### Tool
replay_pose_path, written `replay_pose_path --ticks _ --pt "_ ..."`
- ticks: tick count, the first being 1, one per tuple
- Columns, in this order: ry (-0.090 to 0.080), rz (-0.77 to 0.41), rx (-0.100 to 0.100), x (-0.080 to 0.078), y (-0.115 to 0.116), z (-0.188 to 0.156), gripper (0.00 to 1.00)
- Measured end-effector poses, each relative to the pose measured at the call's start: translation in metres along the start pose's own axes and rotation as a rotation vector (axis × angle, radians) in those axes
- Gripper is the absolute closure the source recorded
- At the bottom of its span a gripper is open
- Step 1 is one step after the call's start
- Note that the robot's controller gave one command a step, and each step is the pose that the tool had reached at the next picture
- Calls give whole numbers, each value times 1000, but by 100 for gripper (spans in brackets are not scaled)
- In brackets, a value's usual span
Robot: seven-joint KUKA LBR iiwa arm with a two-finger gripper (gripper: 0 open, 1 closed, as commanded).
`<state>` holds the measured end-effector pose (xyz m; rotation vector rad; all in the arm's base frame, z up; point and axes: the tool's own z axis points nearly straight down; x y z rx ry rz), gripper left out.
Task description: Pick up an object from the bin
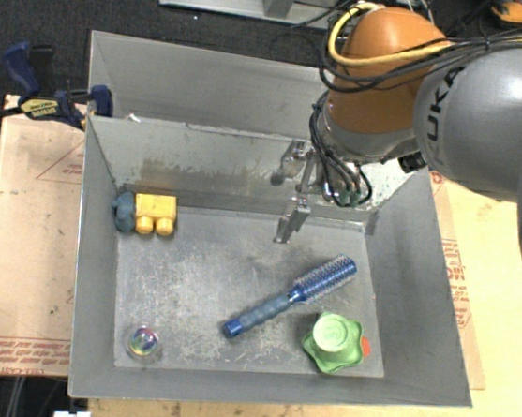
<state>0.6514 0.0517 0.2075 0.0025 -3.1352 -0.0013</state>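
My gripper hangs over the back middle of the bin, close to the rear wall, open with nothing between its fingers. The nearest thing is a blue hairbrush, lying aslant on the bin floor below and right of the gripper, bristle head up-right and handle down-left. A green round lobed cap-like thing rests just past the brush, near the front right corner.
A yellow toy block with a blue-grey lump against it lies at the back left. A small shiny ball sits in the front left corner. The arm with its orange cover and cables reaches in from the upper right.
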Motion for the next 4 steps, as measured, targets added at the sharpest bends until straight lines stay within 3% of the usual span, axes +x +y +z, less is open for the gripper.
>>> replay_pose_path --ticks 1,2,3,4 --pt "-1 -208 1 68 -38 77 0" --pt "-7 -405 0 73 -40 125 0" --pt "-7 -405 0 73 -41 125 100" --pt "-16 -428 3 77 -36 -8 100"
